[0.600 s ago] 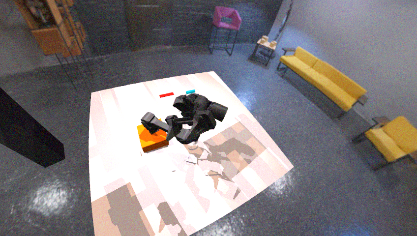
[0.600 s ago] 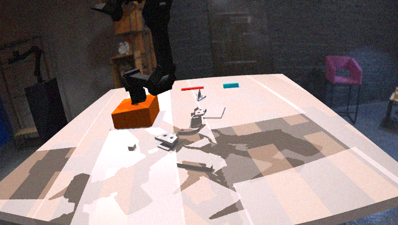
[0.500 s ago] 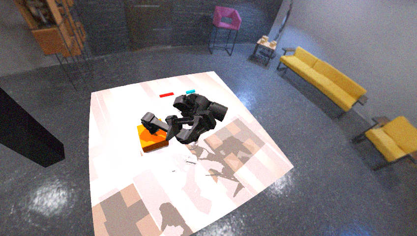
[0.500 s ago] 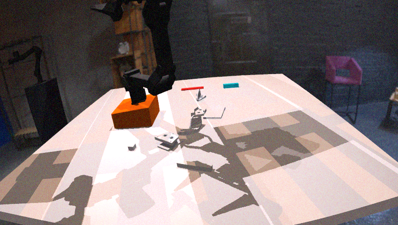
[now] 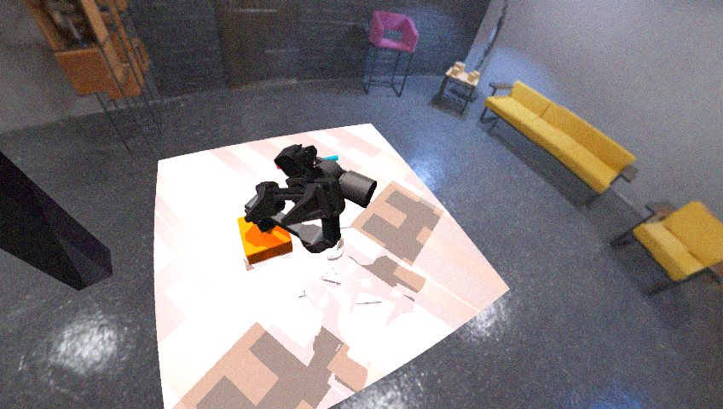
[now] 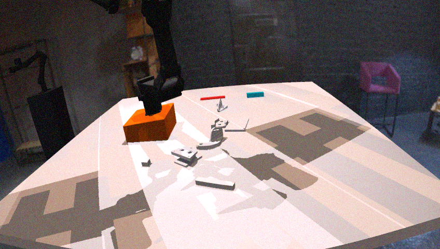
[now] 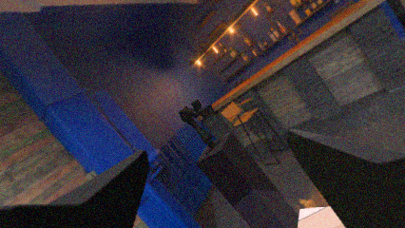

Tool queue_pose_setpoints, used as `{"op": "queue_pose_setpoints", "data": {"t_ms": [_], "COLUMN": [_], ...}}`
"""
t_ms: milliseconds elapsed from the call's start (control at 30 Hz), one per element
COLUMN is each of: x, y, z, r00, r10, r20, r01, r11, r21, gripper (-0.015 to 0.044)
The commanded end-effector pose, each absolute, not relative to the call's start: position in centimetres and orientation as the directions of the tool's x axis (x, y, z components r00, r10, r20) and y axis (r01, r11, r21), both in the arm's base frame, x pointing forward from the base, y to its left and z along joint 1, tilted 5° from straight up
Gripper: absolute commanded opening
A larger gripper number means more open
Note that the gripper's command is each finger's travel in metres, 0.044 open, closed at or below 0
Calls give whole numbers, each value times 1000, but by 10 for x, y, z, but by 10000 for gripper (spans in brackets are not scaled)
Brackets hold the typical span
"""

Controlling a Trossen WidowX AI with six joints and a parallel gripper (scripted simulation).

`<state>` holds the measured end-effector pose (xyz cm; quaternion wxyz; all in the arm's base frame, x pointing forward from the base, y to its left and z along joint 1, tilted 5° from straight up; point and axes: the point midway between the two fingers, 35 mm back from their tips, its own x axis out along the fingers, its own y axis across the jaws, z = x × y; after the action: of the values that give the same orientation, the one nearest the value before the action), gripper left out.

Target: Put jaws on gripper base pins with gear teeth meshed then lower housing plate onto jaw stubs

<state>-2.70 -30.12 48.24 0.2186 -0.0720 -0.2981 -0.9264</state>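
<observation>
My gripper (image 5: 257, 212) (image 6: 150, 98) (image 7: 217, 146) is open and empty beside and over the orange block, tilted so the wrist view looks across the room. A pale plate with holes (image 6: 184, 151) (image 5: 332, 277) lies tilted on another flat part near the table's middle. Behind it stands a grey stepped part (image 6: 216, 134) with a curved foot and a small holed top; it is partly hidden by the arm in the top view. A small pointed part (image 6: 220, 106) stands farther back. Which are the jaws and base, and any tooth meshing, I cannot tell.
The orange block (image 5: 268, 247) (image 6: 149, 130) is below the gripper. A grey bar (image 6: 215, 184) (image 5: 368, 302), a small block (image 6: 146, 162) and a thin angled part (image 6: 235, 130) lie around. A red bar (image 6: 212, 98) and a teal bar (image 6: 255, 94) lie at the back.
</observation>
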Motion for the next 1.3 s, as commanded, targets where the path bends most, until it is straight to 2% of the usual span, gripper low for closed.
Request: {"op": "queue_pose_setpoints", "data": {"t_ms": [0, 367, 633, 967, 1267], "x": [-51, -108, -128, -128, -106], "y": [-270, -186, -114, -24, 56], "z": [503, 538, 562, 572, 569], "r00": [-909, -927, -879, -769, -609], "r10": [-277, 1, 220, 475, 687], "r20": [311, 375, 423, 428, 396], "r01": [406, 200, 34, -223, -469], "r11": [-755, -845, -857, -827, -715], "r21": [514, 497, 515, 517, 519], "gripper": [440, 440, 440, 440, 440]}}
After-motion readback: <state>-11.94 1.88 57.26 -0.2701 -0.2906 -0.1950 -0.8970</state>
